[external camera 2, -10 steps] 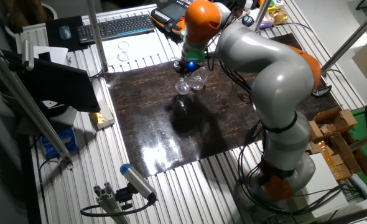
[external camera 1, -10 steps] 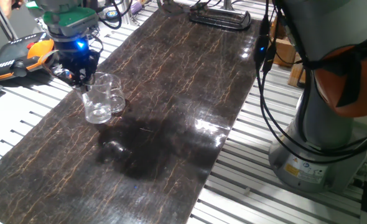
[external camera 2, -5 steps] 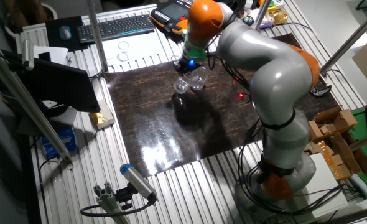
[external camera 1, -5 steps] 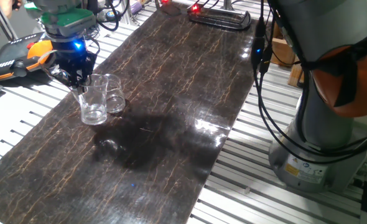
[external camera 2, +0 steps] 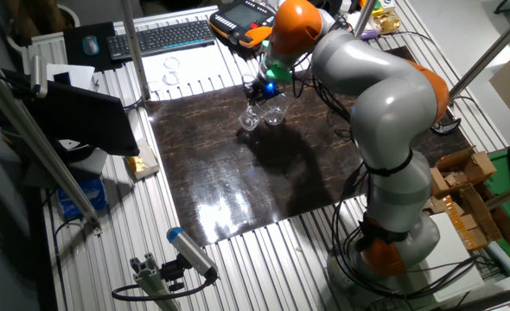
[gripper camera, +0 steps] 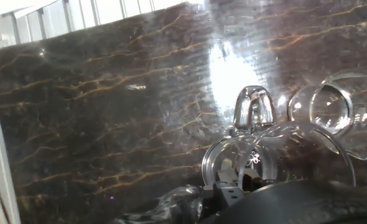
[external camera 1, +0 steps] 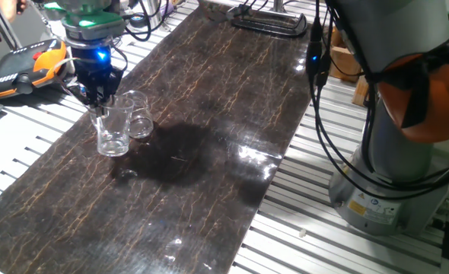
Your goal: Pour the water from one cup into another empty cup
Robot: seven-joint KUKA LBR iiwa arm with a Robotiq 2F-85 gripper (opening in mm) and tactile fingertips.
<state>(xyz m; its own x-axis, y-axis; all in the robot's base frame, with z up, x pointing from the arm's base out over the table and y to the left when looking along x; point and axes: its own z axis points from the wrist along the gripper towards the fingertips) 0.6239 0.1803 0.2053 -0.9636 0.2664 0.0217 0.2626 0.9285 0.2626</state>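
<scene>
One fixed view showed my gripper (external camera 1: 97,101) directly over the tall cup (external camera 1: 113,129), fingertips at its rim. The cup hung from the gripper above the dark counter (external camera 1: 209,114), close to one long edge and toward one end. The wide cup (external camera 1: 138,116) stood just beside it, possibly touching; I could not tell.

The hand view looked down into the tall cup (gripper camera: 277,158) with one finger (gripper camera: 253,109) at the far rim, seemingly straddling the wall. The wide cup (gripper camera: 339,112) sat just beyond. I judged I was pinching the tall cup's wall, though the glare and clear glass left the exact contact uncertain. Water: not discernible in any view.

The other fixed view confirmed the gripper (external camera 2: 260,92) over the two cups (external camera 2: 262,116), arm (external camera 2: 367,95) arched across the counter.

Risks as I judged them:
- A one-wall pinch on smooth glass could let the cup swing or slip while held.
- The cups are close; raising or tilting could knock the wide cup over.
- Water invisible, so a misjudged tilt could spill onto the counter.
</scene>
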